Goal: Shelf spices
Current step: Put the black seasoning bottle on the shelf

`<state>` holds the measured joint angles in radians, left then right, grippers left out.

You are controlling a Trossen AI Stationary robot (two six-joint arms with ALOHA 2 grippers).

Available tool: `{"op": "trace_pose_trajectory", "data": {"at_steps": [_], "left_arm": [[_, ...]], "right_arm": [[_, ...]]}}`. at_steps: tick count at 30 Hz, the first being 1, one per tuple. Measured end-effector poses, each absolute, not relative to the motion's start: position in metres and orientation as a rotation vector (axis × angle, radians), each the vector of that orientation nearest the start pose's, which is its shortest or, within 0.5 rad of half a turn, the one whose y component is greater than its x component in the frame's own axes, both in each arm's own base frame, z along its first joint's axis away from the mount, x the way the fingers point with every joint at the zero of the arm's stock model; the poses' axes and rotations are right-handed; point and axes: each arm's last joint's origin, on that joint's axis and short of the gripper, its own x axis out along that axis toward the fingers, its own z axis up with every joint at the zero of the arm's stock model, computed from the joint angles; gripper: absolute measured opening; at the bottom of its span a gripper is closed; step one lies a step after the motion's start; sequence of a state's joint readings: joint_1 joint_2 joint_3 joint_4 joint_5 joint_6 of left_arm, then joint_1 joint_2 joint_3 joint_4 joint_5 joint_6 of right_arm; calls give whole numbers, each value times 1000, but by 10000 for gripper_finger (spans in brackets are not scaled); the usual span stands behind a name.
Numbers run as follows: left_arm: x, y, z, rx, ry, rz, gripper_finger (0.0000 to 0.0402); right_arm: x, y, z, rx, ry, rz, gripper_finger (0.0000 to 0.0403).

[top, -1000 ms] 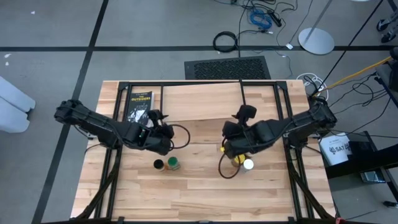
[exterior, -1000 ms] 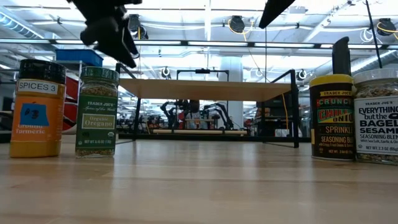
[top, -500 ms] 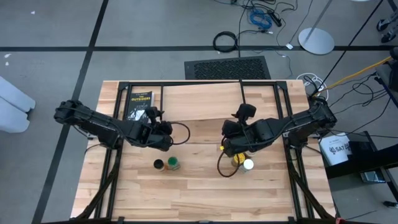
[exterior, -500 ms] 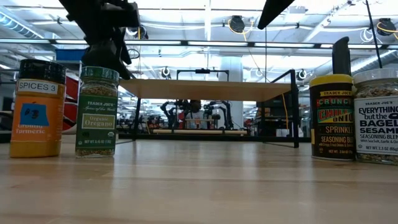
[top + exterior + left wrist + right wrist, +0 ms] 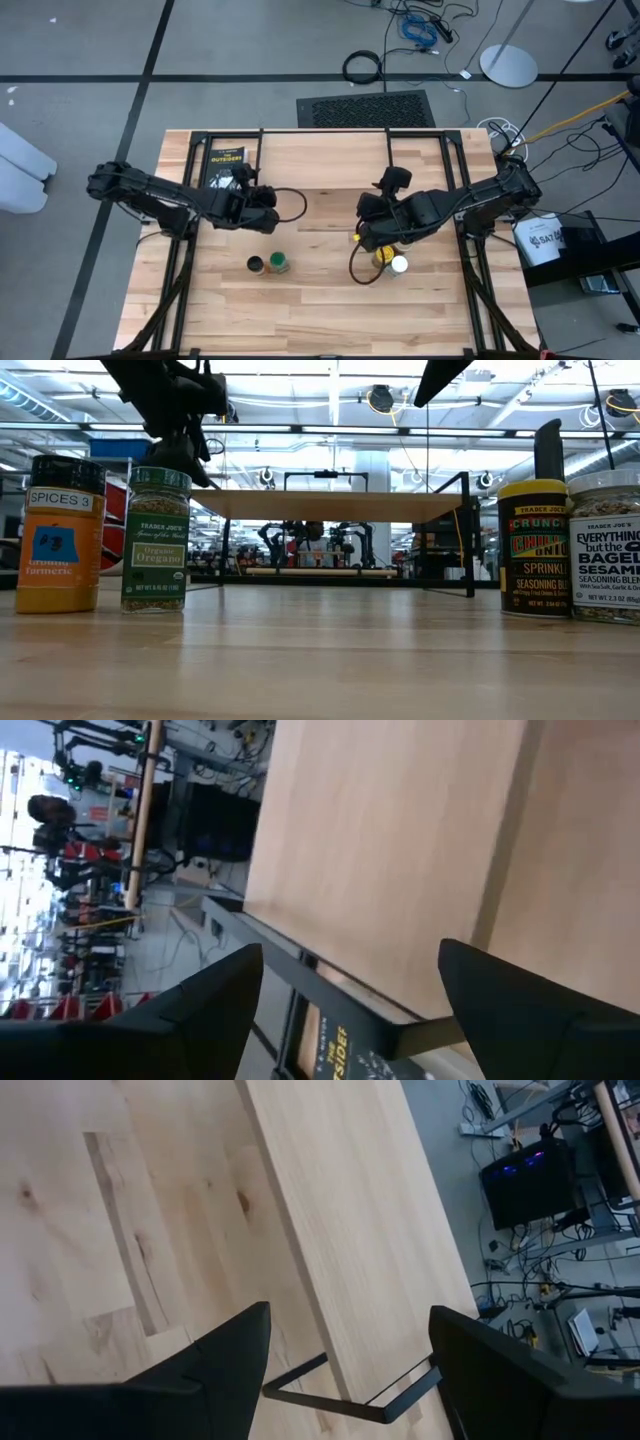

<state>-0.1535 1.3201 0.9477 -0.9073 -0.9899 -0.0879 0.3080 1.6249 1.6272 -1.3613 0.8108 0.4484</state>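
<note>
Four spice jars stand upright on their bases on the table. A dark-lidded orange jar (image 5: 256, 264) and a green-lidded jar (image 5: 279, 264) stand side by side near the left. A yellow-lidded jar (image 5: 380, 257) and a white-lidded jar (image 5: 399, 265) stand near the right. The shelf (image 5: 325, 160), a light plank on black rod legs, stands along the far side. My left gripper (image 5: 268, 193) hovers open above the table, on the far side of the left pair, facing the shelf (image 5: 400, 840). My right gripper (image 5: 368, 208) hangs open above the right pair, with the shelf (image 5: 350, 1210) ahead of it.
A flat black book with yellow lettering (image 5: 225, 168) lies at the far left beside the shelf's leg. Black frame rods (image 5: 190, 170) run along both table sides. Bare wood lies between the two jar pairs and toward the near edge.
My left gripper has gone toward the table's far edge, closer to the shelf, and has turned somewhat on the way. The jars and my right arm have kept still.
</note>
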Motion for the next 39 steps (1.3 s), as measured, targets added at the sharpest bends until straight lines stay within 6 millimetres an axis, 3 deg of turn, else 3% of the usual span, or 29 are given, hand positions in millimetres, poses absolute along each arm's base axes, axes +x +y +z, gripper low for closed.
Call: {"op": "trace_pose_trajectory", "data": {"at_steps": [4, 11, 16, 23, 32, 39], "left_arm": [[235, -20, 258, 606, 1007, 738, 311], [245, -44, 300, 539, 837, 672, 311], [250, -54, 321, 471, 747, 627, 311], [251, -68, 339, 302, 699, 470, 311], [251, -79, 358, 112, 683, 280, 311], [249, -80, 359, 13, 680, 291, 311]], "right_arm": [[290, 71, 342, -355, 1026, -646, 260], [281, 76, 351, -366, 994, -598, 260], [272, 83, 358, -250, 1028, -454, 260], [266, 96, 359, -196, 1039, -366, 260], [266, 99, 359, -171, 1043, -331, 260], [269, 100, 360, -152, 1017, -322, 260]]}}
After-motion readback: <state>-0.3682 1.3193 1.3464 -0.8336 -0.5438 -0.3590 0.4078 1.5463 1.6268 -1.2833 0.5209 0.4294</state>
